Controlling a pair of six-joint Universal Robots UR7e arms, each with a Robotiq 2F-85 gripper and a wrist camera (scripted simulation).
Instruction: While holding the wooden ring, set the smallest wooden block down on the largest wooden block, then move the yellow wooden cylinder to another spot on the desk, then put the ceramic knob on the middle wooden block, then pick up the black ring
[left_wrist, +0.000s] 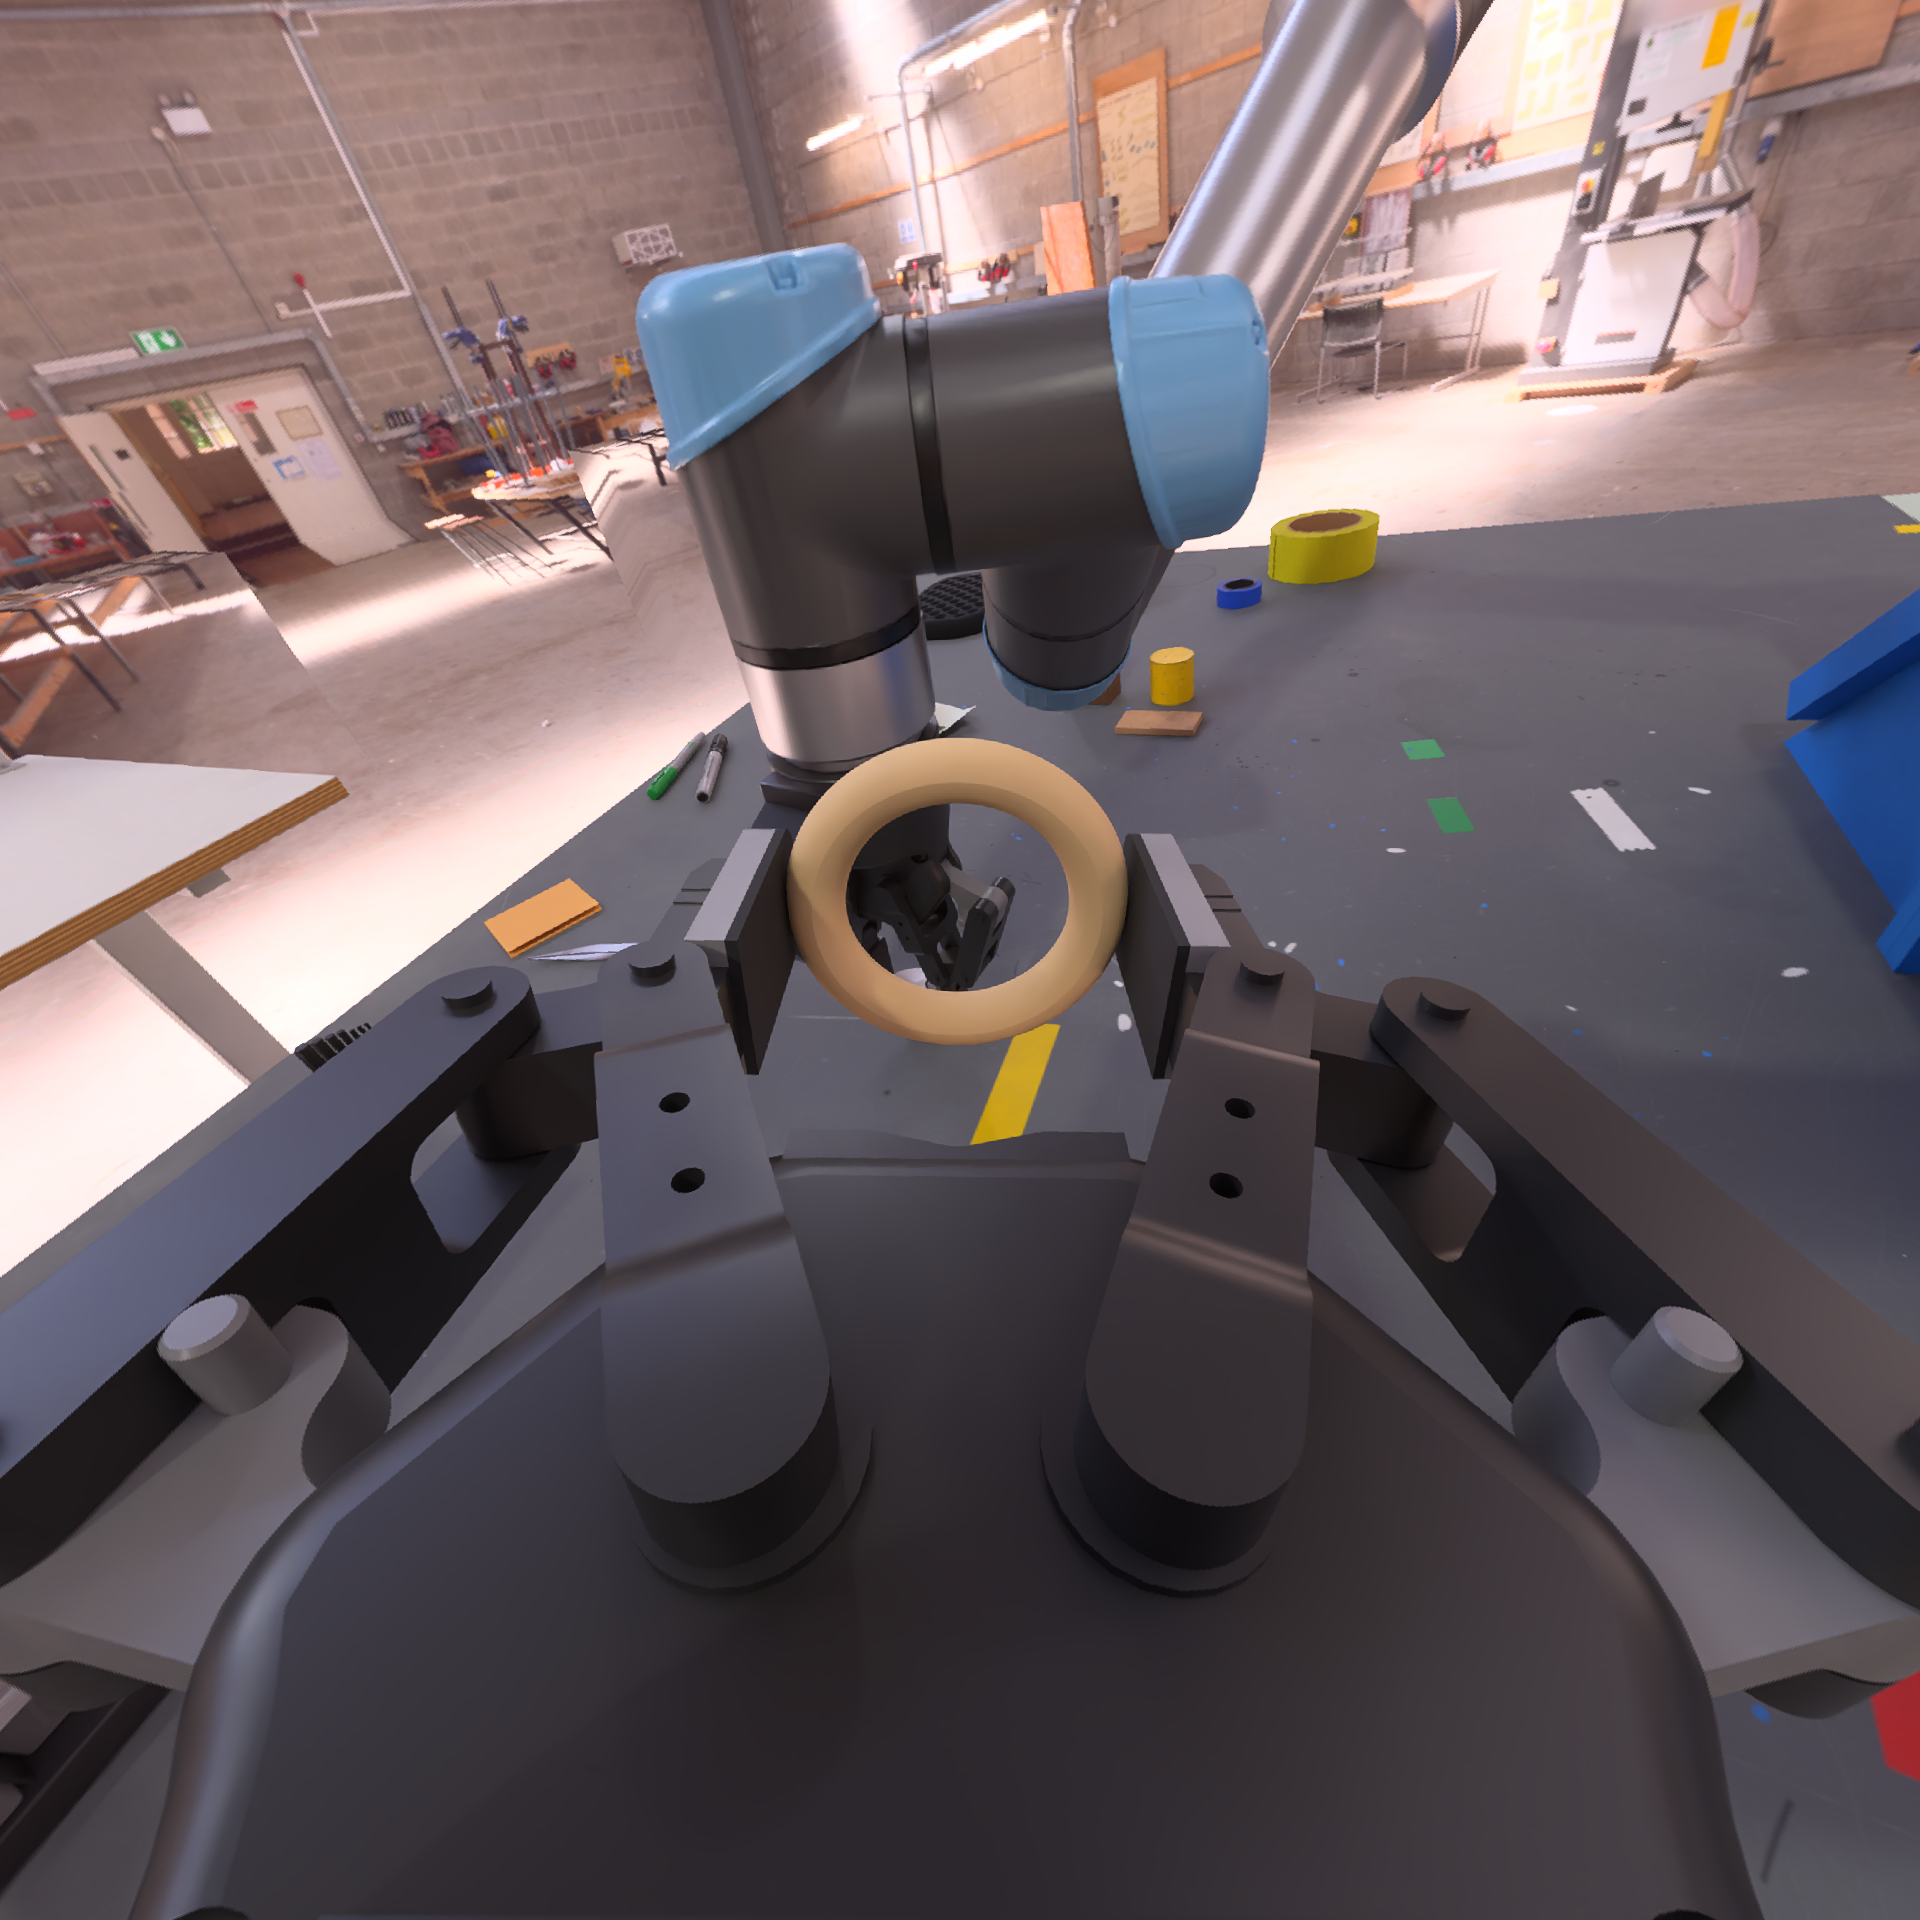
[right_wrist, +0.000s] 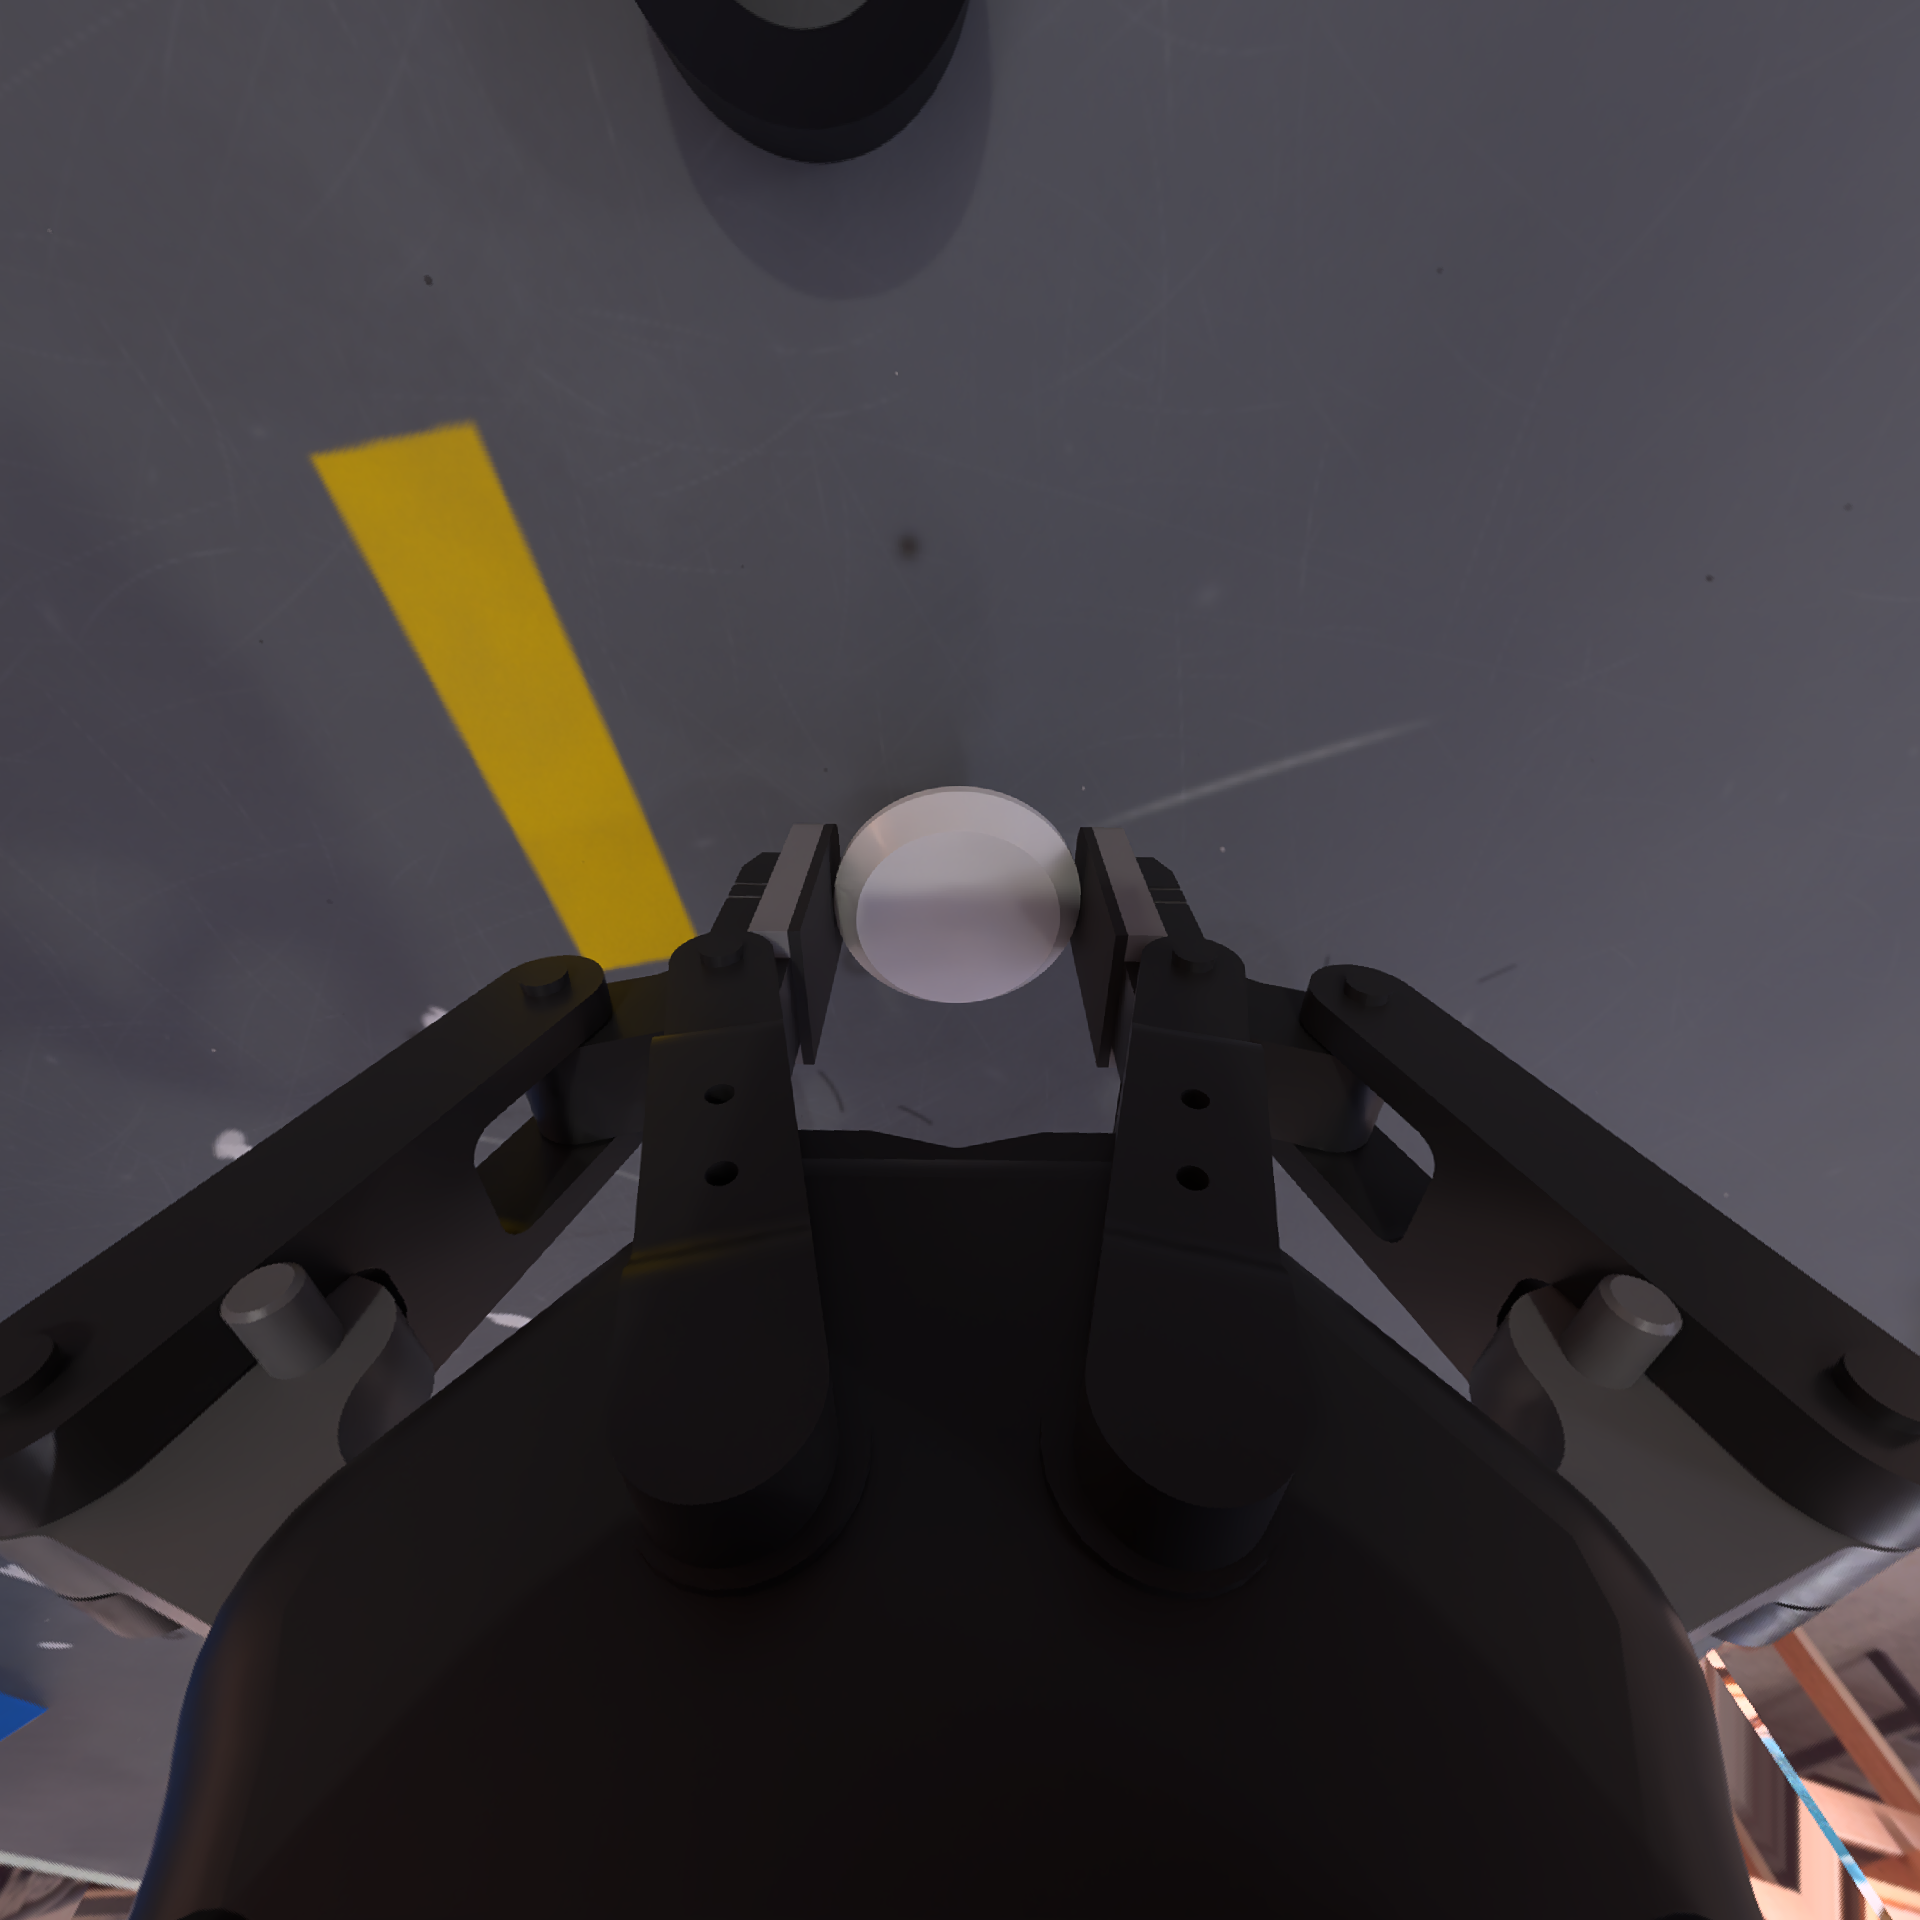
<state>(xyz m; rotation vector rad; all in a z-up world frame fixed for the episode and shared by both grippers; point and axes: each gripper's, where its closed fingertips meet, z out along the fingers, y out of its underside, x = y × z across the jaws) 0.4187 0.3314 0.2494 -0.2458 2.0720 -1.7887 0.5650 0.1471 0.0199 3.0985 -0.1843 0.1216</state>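
Note:
My left gripper (left_wrist: 956, 899) is shut on the pale wooden ring (left_wrist: 956, 774) and holds it upright above the desk. My right gripper (right_wrist: 956, 935) is shut on the white ceramic knob (right_wrist: 956, 899), pads against its two sides, low over the grey desk (right_wrist: 1351, 468). Through the ring the left wrist view shows the right gripper (left_wrist: 951, 930) pointing down. The yellow wooden cylinder (left_wrist: 1172, 675) stands farther back beside a flat wooden block (left_wrist: 1158, 722). A black gridded pad (left_wrist: 951, 605) lies behind the right arm (left_wrist: 935, 436). The other blocks are hidden.
A yellow tape roll (left_wrist: 1323, 543) and a small blue roll (left_wrist: 1238, 592) lie at the back. A blue box (left_wrist: 1860, 769) stands at the right. Two markers (left_wrist: 691, 767) and an orange card (left_wrist: 540, 916) lie at the left. A yellow strip (right_wrist: 499, 696) marks the desk. A black round object (right_wrist: 810, 83) is cut off at the top.

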